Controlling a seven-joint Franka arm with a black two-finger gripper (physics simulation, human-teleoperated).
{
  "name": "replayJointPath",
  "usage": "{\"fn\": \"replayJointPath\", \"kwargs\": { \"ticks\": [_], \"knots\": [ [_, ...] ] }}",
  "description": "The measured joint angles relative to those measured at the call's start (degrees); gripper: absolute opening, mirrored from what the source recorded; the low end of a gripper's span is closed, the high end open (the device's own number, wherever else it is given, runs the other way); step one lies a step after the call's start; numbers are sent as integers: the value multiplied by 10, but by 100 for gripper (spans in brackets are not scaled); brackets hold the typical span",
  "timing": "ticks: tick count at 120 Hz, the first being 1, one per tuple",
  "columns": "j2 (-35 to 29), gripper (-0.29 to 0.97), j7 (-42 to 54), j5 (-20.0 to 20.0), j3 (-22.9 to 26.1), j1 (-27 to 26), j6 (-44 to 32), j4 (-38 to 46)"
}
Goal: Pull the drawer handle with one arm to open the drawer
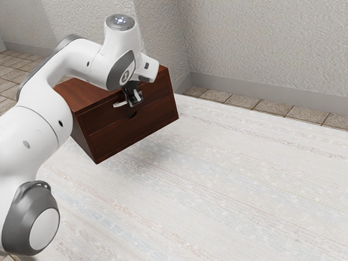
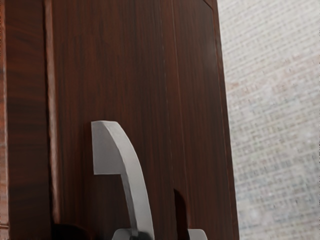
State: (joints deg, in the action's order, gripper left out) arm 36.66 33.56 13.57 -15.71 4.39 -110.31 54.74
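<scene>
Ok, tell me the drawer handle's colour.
Light grey handle, against dark wood; clearest in the wrist view.

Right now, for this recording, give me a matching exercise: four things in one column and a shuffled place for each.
1. dark brown wooden drawer box
2. grey curved handle
3. black two-finger gripper
4. brown floor tiles

a. along the foot of the wall
b. at the handle
c. on the box's front
d. on the pale woven surface

Pairs: 1-d, 2-c, 3-b, 4-a.
</scene>
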Motion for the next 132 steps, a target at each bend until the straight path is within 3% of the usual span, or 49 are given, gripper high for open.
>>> {"fn": "replayJointPath", "kwargs": {
  "ticks": [132],
  "knots": [
    [-70,-1,-2,-25,27,-14,-3,100]
  ]
}}
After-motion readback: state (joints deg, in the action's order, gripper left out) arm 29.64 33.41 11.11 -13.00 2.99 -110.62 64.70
